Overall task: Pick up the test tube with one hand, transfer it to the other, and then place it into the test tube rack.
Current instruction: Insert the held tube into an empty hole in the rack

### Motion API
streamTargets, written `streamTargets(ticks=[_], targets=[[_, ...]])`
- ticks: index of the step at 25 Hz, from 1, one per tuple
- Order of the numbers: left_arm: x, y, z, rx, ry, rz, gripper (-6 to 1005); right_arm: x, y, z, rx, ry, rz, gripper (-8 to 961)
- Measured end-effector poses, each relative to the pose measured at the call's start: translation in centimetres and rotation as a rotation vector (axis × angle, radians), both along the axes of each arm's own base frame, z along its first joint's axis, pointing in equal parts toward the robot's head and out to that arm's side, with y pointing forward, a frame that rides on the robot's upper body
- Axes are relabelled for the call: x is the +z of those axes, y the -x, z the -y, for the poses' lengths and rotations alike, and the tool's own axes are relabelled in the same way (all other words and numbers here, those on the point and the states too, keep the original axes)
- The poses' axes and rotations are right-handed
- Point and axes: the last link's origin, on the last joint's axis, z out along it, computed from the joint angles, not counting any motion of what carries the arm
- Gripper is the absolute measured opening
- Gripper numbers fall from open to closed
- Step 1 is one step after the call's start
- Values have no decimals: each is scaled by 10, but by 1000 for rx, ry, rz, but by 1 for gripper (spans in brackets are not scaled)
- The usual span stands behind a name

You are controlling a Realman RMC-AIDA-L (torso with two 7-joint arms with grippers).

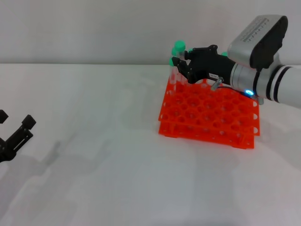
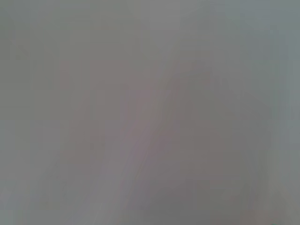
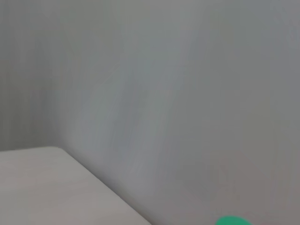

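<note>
Black and bulky, the right end effector [image 1: 181, 63] hangs over the far left corner of the test tube rack [image 1: 209, 113], at about one o'clock in the head view, and its fingers look clamped on the test tube [image 1: 177, 54], whose green cap shows just above the fingertips; the clear body below is hard to make out against the orange plastic, so I cannot tell whether its tip has entered a hole. A second green cap sits just beside it, apparently another tube [image 1: 172, 66] standing in the same back row, and a sliver of green also shows at the edge of the right wrist view. Judging from this, the step in hand is the placing: the handover seems done, and what remains is seating the tube. To do it well, the tube should be held upright and centred over a free hole, clear of its neighbour, then lowered straight until the rack carries it, and only then released; letting go early risks the tube tipping against the neighbour or falling onto the white tabletop [image 1: 103, 155]. The left end effector [image 1: 16, 139] hangs above the table at about nine o'clock, well apart from the rack, its fingers spread and holding nothing. The left wrist view shows nothing distinct.
</note>
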Motion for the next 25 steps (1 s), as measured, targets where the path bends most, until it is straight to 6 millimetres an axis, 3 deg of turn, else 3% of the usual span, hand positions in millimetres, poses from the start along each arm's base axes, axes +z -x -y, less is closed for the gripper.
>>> streamTargets(ticks=[25], targets=[[1,-7,-4,-40,-3,6,880,-2,-8,-9,-64,-37,56,291]])
